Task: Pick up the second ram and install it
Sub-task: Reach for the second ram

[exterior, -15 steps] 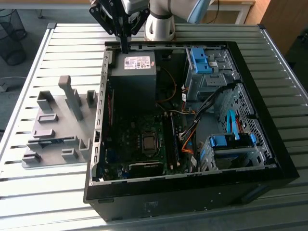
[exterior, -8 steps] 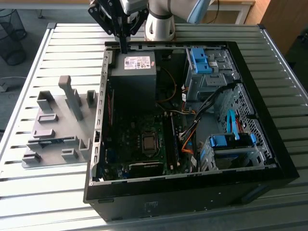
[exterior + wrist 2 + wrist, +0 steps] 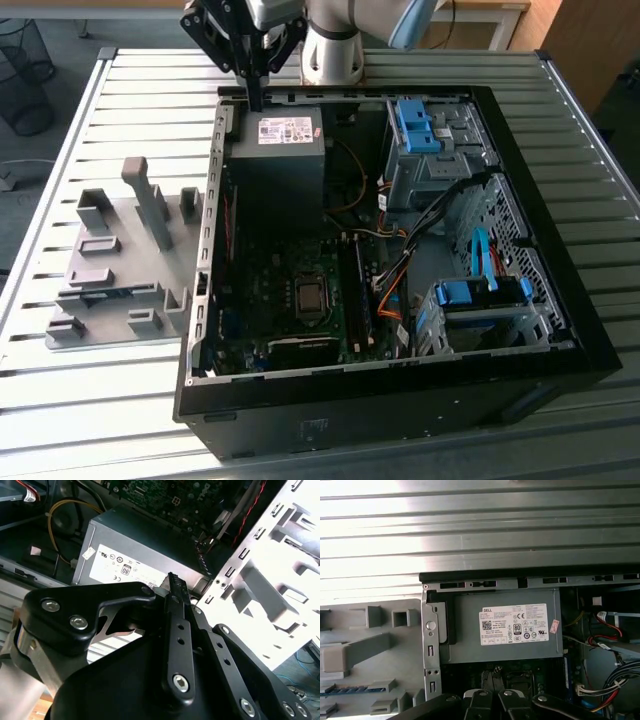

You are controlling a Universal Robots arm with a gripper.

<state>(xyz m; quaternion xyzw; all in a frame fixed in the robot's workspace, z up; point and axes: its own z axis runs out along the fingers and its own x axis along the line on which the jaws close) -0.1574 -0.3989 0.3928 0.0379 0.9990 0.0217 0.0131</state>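
A pale metal surface (image 3: 100,400) of long parallel slats carries everything, and the arm's base (image 3: 335,50) stands on it behind an open black computer case (image 3: 590,340). Around it the room shows a grey floor, a black wire basket (image 3: 25,60) at the exterior view's left and wooden furniture (image 3: 575,40) at its right. The tool (image 3: 257,95) hangs over the case's rear rim, just above the corner of the grey power supply (image 3: 280,150). In the second wrist view its fingers (image 3: 175,625) meet at the tips, clenched, and I see nothing between them. Beside the case, on the exterior view's left, a grey holder (image 3: 130,215) with upright blocks lies on the slats. In the first wrist view the second ram (image 3: 350,688) shows as a thin blue-green strip lying in that holder, well apart from the tool. Inside the case are the green motherboard (image 3: 270,290) and bright blue drive clips (image 3: 415,125).
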